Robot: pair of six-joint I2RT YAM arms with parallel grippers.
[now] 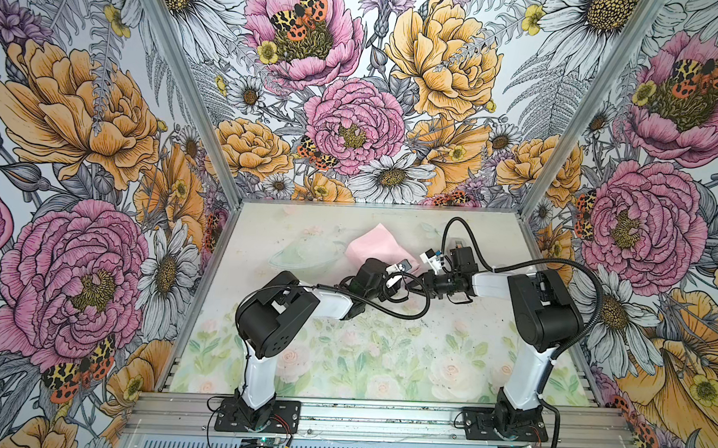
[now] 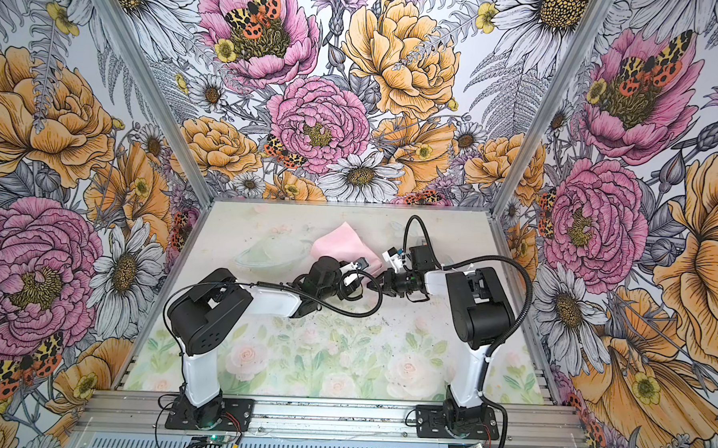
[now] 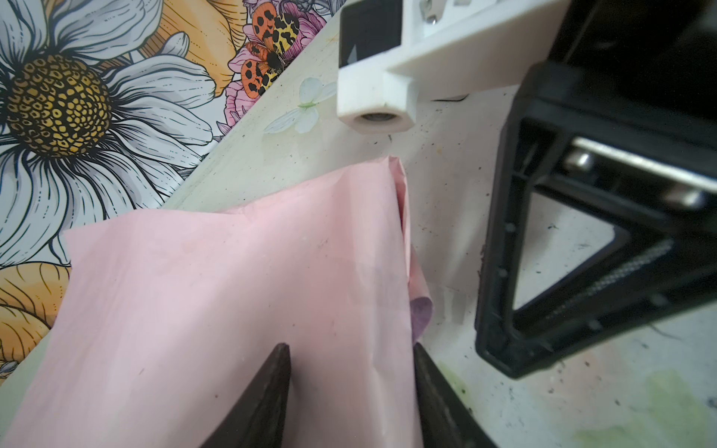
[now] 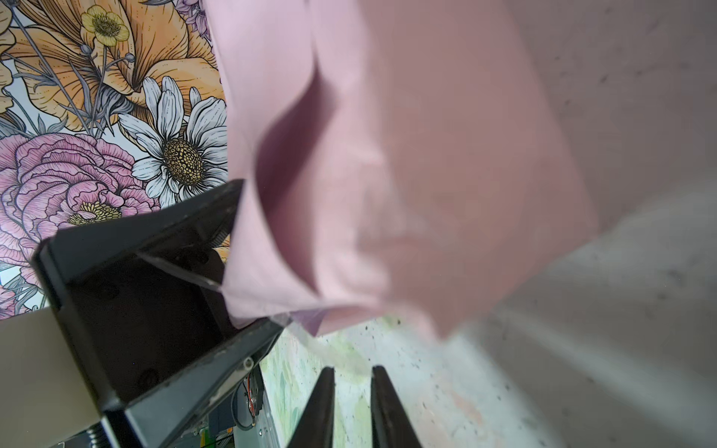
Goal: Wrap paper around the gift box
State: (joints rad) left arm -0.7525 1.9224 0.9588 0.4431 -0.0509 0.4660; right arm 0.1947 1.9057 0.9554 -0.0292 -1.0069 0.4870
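Left wrist view gives the closest look at the paper [image 3: 232, 291]: its pale pink face is turned outward, creased and humped up off the counter [image 3: 446, 174], and a small curl of the lilac face peeps out at one edge. Whatever the sheet covers is hidden.

Both top views show the paper [image 1: 369, 244] bunched into a small bundle on the far half of the counter, about midway across.

The left pincer [image 3: 351, 347] has one finger lying over the pink face and the other at the bundle's edge. A thick fold of paper fills the space between them, so it appears to be clamped on the paper, though the contact itself is out of frame.

From the right wrist camera the paper [image 4: 426, 155] fills most of the picture, blurred and very close, with a deep shadowed fold in it. One dark finger of the left pincer presses against its side.

The right pincer [image 4: 353, 370] sits just beside the near right corner of the bundle. Its jaws stand slightly apart with only bare counter between them, not touching the sheet.

Floral-printed walls [image 1: 80, 179] close in the counter on three sides.
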